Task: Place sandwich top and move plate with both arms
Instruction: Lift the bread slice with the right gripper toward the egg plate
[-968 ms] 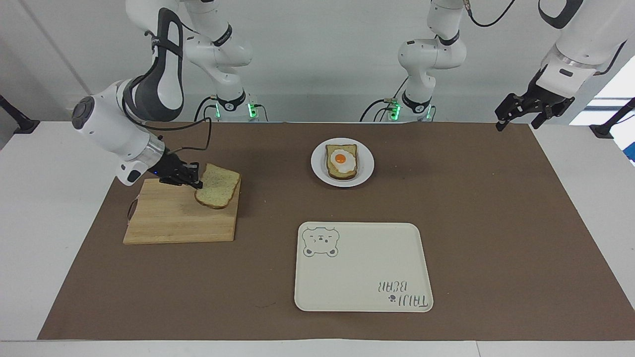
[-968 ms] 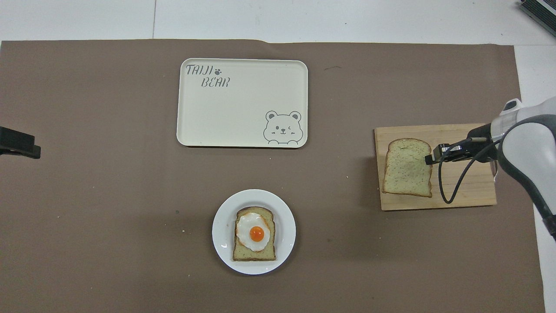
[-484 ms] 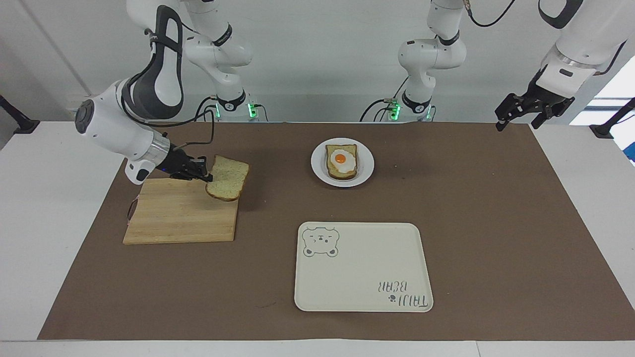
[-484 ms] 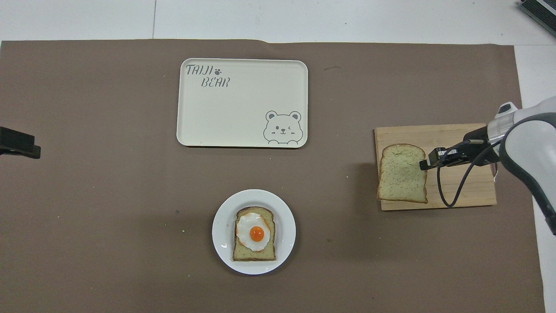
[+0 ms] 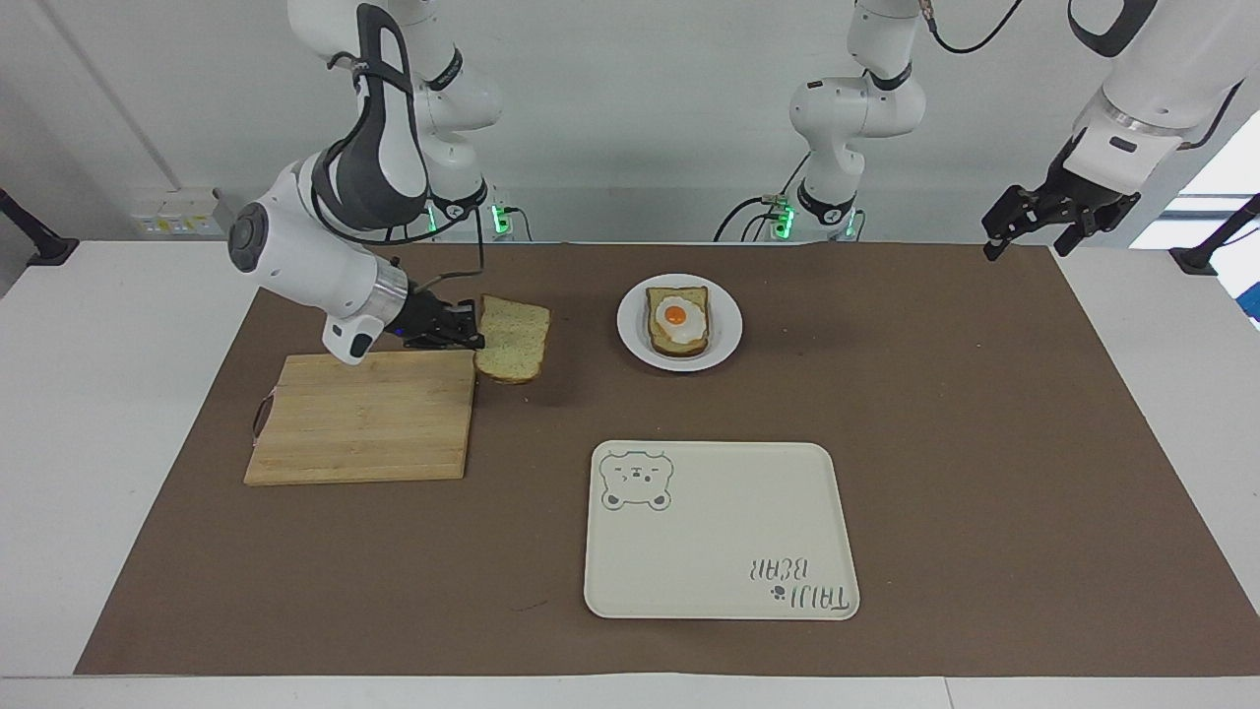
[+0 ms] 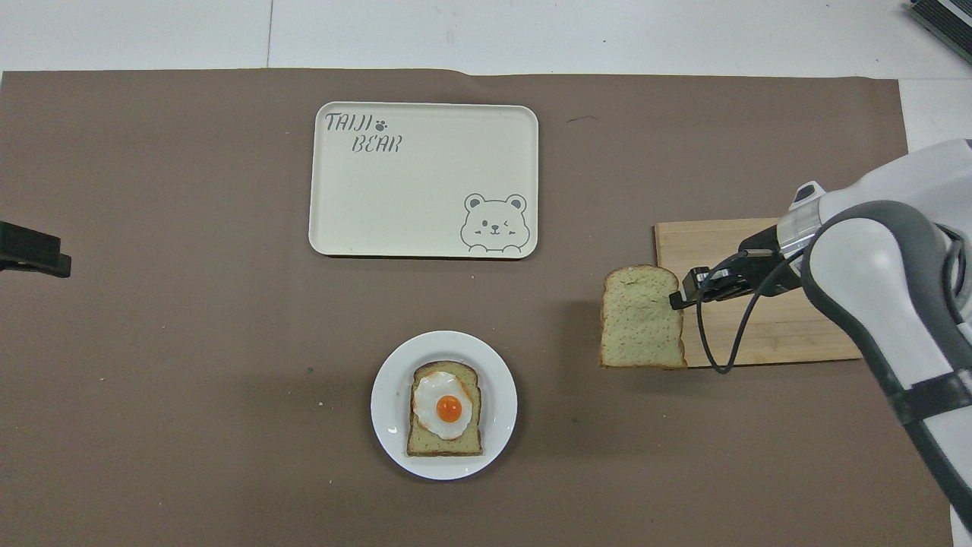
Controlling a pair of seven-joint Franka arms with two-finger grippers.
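Off the board now: sandwich top.

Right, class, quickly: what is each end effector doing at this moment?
Right end effector: shut on the sandwich top, held in the air beside the cutting board.
Left end effector: open, holding nothing, waiting.

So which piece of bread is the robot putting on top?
Start at the wooden cutting board toward the right arm's end. Just off its edge, the right gripper holds the sandwich top in the air. It is plain and speckled; the other slice has an egg.
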